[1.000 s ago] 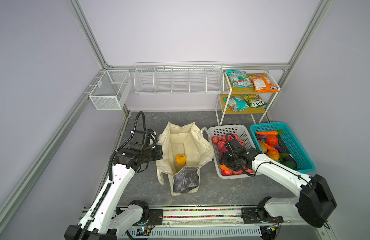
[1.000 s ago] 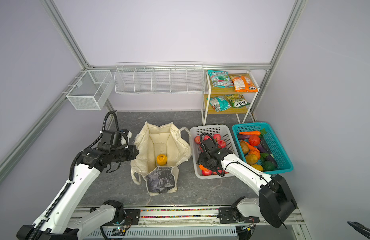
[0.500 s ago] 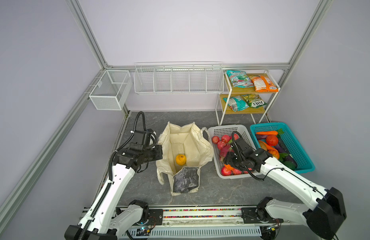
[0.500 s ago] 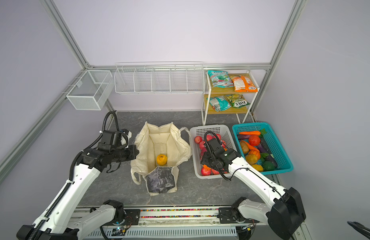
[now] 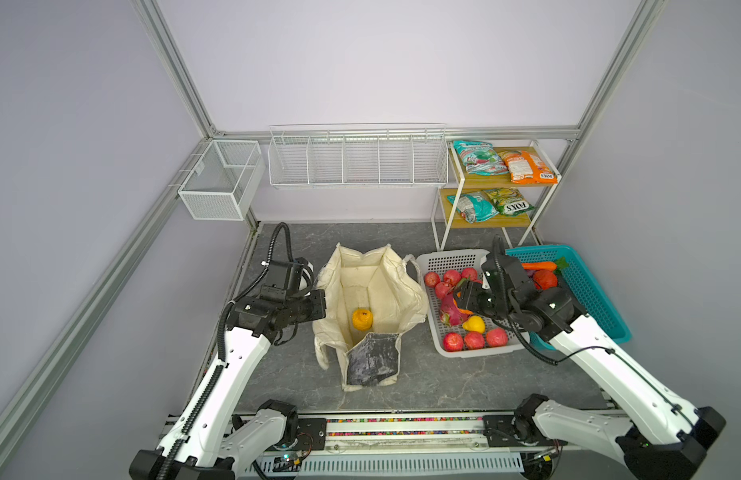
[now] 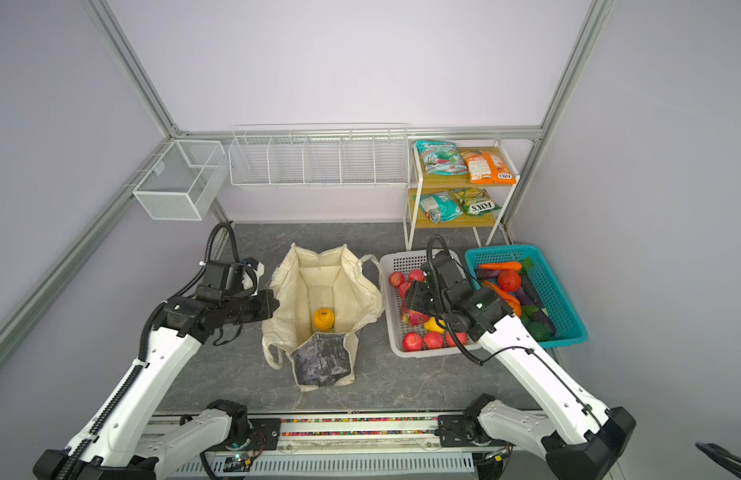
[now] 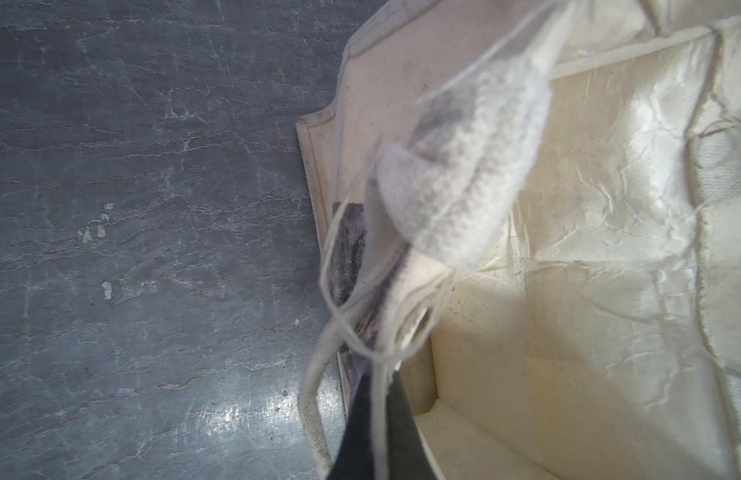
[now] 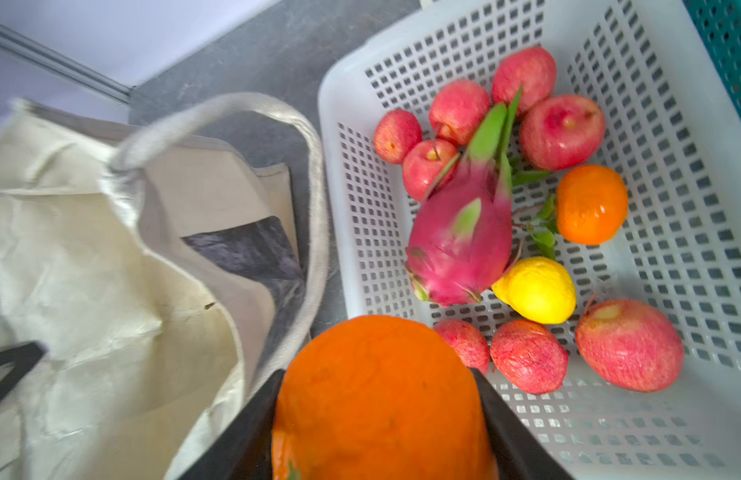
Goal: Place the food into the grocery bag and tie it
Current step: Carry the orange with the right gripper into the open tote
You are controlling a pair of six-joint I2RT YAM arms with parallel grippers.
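**Large orange lifted from the basket, tote held open.** A large orange (image 8: pixel 377 415) is gripped firmly between the jaws of the right gripper (image 8: pixel 375 372) and held over the edge of the white perforated basket (image 5: pixel 481 354) nearest the tote (image 5: pixel 406 299).

The cream canvas tote is stood open on the grey tabletop (image 5: pixel 443 386). A bumpy yellow-orange fruit (image 5: pixel 361 319) is seen lying on its floor in both top views. The rim on the tote's far side from the basket is pinched by the left gripper (image 7: pixel 377 386), whose jaws are clamped tight on the cream fabric. One cream loop handle (image 8: pixel 316 187) is draped over the gap between tote and basket.

Left in the basket, just beside the tote, are:
- a pink dragon fruit (image 8: pixel 460 241)
- a small yellow pear-like fruit (image 8: pixel 537 291) just beside it
- a small orange (image 8: pixel 591 203)
- a scatter of red apples (image 8: pixel 562 131)

Beyond the white basket, farther from the tote, a teal basket (image 5: pixel 589 291) is filled with vegetables. An orange snack packet (image 5: pixel 526 166) is laid on the top tier of a rack (image 5: pixel 497 183), well apart from the tote and behind both baskets.
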